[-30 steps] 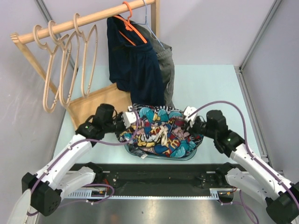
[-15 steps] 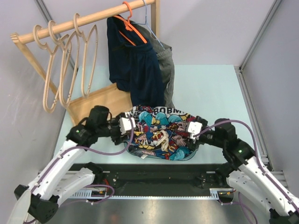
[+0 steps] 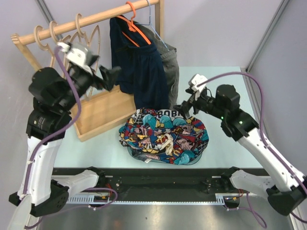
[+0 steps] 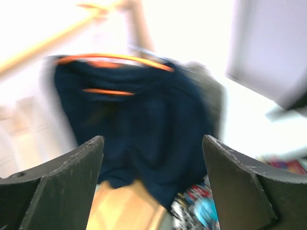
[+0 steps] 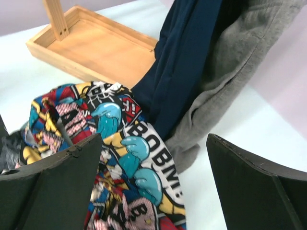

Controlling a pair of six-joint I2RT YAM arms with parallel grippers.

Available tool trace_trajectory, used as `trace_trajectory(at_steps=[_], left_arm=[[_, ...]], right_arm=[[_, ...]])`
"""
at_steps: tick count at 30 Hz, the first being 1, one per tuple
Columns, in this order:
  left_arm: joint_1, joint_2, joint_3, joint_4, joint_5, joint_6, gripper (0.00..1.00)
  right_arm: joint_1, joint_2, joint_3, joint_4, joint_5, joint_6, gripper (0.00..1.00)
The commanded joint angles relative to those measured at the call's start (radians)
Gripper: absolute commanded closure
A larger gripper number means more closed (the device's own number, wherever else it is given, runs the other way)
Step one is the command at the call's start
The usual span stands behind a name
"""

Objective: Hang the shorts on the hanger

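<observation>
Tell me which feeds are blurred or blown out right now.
Left wrist: motion-blurred, upper background washed out white, navy garment smeared, only its fingers sharp. Right wrist: crisp, evenly lit, shorts print legible. Top external: in focus.

left arm (image 3: 50,93) fronting wooden hangers (image 3: 35,34), navy garment (image 3: 139,67) crowding rail (image 3: 103,17) beside

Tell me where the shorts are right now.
In the top view the shorts lie on the table near its front edge, in front of the hanging navy garment and right of the wooden tray.
</observation>
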Motion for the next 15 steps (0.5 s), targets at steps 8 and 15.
trace_trajectory(at_steps=[8,15], left_arm=[[0.129,0.117,0.117,-0.022,-0.507,-0.096,0.23],[0.152,0.180,0.102,-0.048,-0.575,-0.097,0.27]], right_arm=[[0.019,0.086,0.100,0.093,0.013,0.124,0.04],[0.023,0.071,0.101,0.091,0.030,0.115,0.04]])
